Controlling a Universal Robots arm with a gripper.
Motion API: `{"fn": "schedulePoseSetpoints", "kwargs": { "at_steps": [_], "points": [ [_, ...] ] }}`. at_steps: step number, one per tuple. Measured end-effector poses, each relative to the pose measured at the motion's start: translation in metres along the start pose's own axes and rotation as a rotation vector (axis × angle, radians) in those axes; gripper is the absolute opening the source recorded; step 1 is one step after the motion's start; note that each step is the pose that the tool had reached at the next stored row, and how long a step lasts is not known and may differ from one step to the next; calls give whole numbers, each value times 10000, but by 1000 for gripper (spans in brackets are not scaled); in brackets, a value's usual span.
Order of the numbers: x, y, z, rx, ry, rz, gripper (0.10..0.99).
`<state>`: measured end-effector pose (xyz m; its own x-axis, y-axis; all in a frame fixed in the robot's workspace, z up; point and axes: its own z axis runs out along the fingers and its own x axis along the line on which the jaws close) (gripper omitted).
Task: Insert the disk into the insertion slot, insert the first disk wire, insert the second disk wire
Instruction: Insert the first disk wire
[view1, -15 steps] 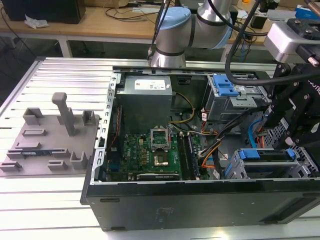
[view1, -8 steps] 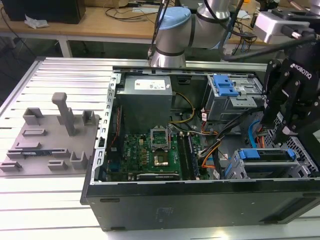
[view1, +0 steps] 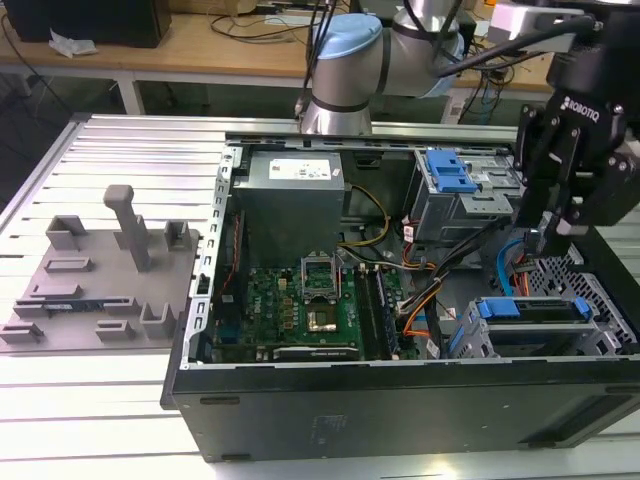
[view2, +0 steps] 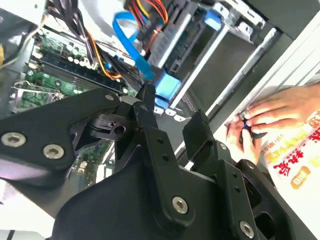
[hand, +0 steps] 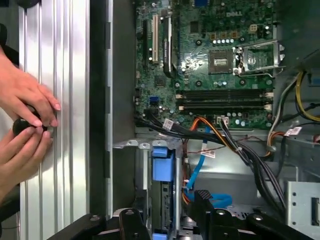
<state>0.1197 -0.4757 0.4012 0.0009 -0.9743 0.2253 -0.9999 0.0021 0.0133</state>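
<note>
Gripper (view2: 172, 110): the black two-fingered metal gripper is hanging low over the drive corner of the case, at the exterior view's right.
Fingers (view2: 152, 125): they are standing apart with a clear gap and are clasping nothing; one tip is hovering just beside the cable's end.
Table (view1: 130, 150): the ribbed aluminium table is carrying everything.
Case (view1: 400, 410): the open black computer case is lying on its side.
Fixture plate (view1: 100, 285): this grey plastic plate with upright pegs is sitting at the exterior view's left of the case.
Motherboard (view1: 300, 310): the green circuit board is lying flat inside the case.
Insertion slot (view1: 590, 285): the low grey metal cage with perforated walls is sitting below the gripper.
Disk (view1: 532, 318): the flat silver hard drive, framed by its bright blue plastic caddy, is sitting inside the insertion slot.
Cable (hand: 201, 164): the flat blue ribbon cable is looping up beside the insertion slot.
Hands (hand: 25, 125): a person's two hands are resting on the table outside the case, pinching something small and black.
</note>
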Motion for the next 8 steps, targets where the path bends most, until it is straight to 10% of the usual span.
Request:
{"fn": "schedulePoseSetpoints", "kwargs": {
  "at_steps": [5,8],
  "points": [
    [-68,-267,-14,-1,164,3,502],
    [-77,-290,-8,-6,509,113,502]
  ]
}}
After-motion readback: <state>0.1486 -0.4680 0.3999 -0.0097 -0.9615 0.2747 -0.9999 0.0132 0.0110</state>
